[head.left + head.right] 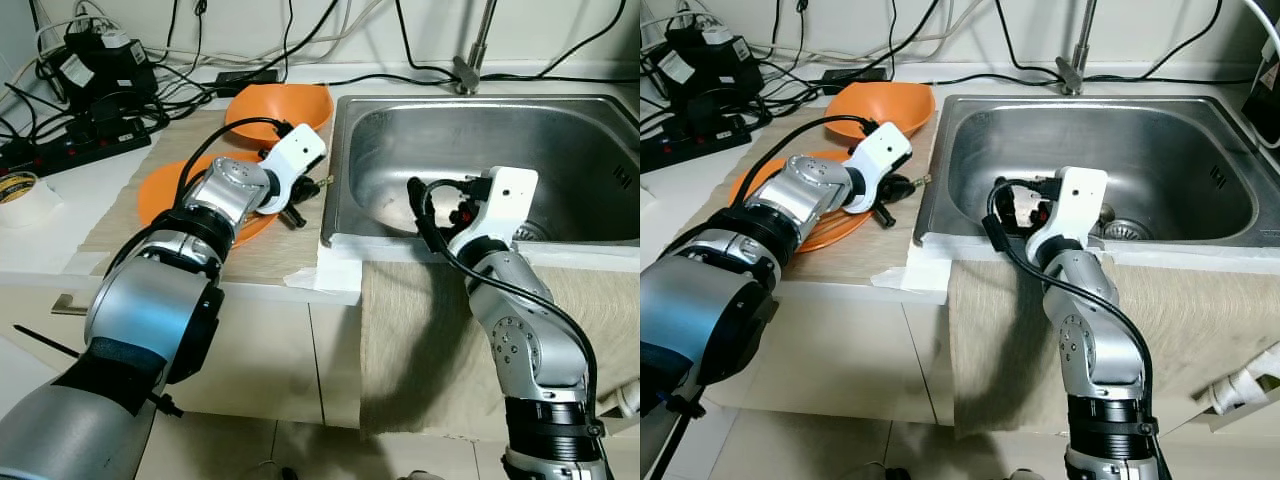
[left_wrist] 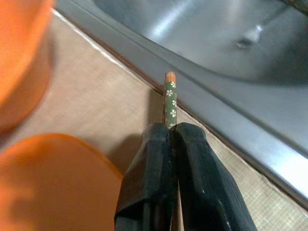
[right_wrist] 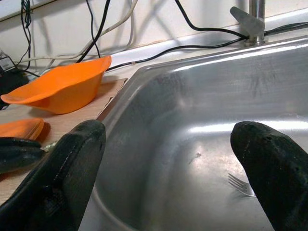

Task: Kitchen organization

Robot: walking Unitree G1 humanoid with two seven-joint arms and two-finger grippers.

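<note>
Pinched tight in the left claw [image 2: 172, 132], 1 floral chopstick [image 2: 170, 98] hangs over the mat [image 2: 91, 106] beside the sink [image 1: 480, 130], seemingly for sorting. Right claw [image 3: 168, 159] gapes wide and holds nothing, over the basin toward a fork [image 3: 240, 185].

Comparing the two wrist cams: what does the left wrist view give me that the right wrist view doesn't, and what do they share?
Left wrist view alone: the left gripper shut on a green flowered chopstick over the beige mat, beside the sink edge. Right wrist view alone: the right gripper open over the basin, a fork lying in it, the faucet base and cables. Both: the steel sink and the orange dishes.
</note>
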